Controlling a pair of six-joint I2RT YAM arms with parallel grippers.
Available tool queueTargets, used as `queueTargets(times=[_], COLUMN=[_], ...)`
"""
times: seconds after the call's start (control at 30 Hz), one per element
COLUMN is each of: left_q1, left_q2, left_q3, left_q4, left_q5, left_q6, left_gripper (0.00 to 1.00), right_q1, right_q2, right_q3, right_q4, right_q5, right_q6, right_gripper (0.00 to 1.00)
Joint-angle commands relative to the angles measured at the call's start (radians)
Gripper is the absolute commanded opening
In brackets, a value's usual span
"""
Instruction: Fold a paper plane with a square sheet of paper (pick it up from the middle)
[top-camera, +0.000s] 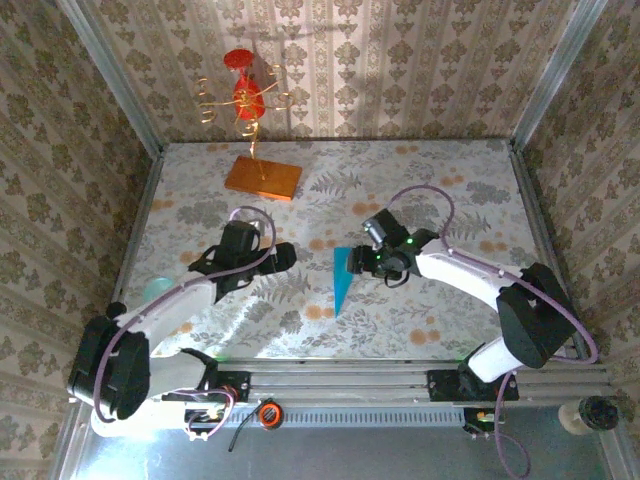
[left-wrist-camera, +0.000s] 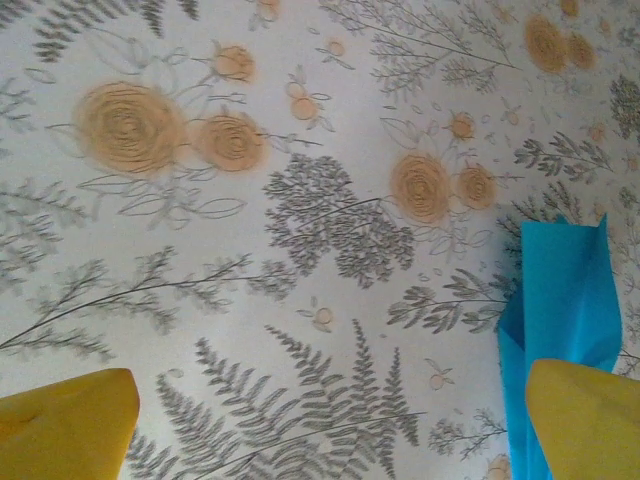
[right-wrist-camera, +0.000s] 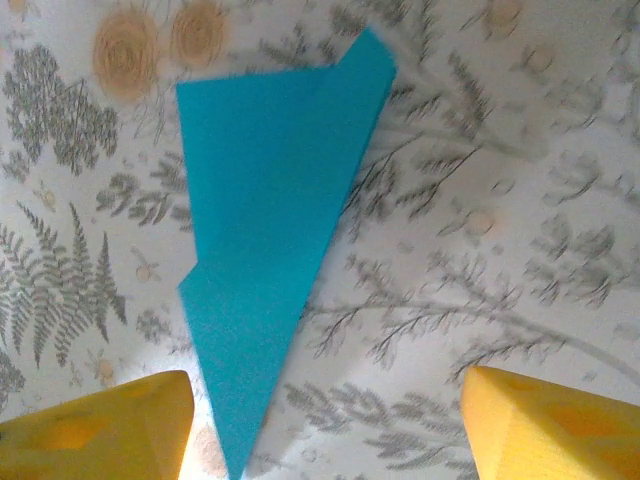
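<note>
Folds cross the paper plane (top-camera: 342, 278), a thin bright blue triangle lying flat on the flowery table (top-camera: 450, 200) between the 2 claws. Its long side runs near to far, with the sharp tip toward the arm bases. The left gripper (top-camera: 284, 257) and right gripper (top-camera: 362, 265) both gape wide, holding nothing.

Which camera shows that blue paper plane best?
The right wrist view: the paper plane is close up, its folds clear. The top external view shows it whole but tiny; the left wrist view catches one end.
</note>
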Motion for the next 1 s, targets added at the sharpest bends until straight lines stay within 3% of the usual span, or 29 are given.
queueTargets(times=[0.0, 0.13, 0.53, 0.97], left_q1=[0.02, 0.058, 0.086, 0.052], left_q2=[-0.051, -0.096, -0.113, 0.008], left_q3=[-0.037, -0.082, -0.104, -0.07], left_q4=[0.005, 0.023, 0.029, 0.071], left_q5=[-0.005, 0.012, 0.088, 0.155], left_q6=[0.016, 0.007, -0.005, -0.022], left_gripper=[1.0, 1.0, 1.0, 0.96], right_q1=[0.065, 0.112, 0.114, 0.061], right_q2=[0.057, 0.144, 0.269, 0.238], right_q3=[0.085, 0.168, 0.246, 0.176], right_q4=[-0.062, -0.126, -0.186, -0.109], right_q5=[0.122, 0.171, 0.212, 0.152], right_q6=[0.076, 0.108, 0.175, 0.181], right_gripper=[0.74, 0.74, 0.67, 0.26])
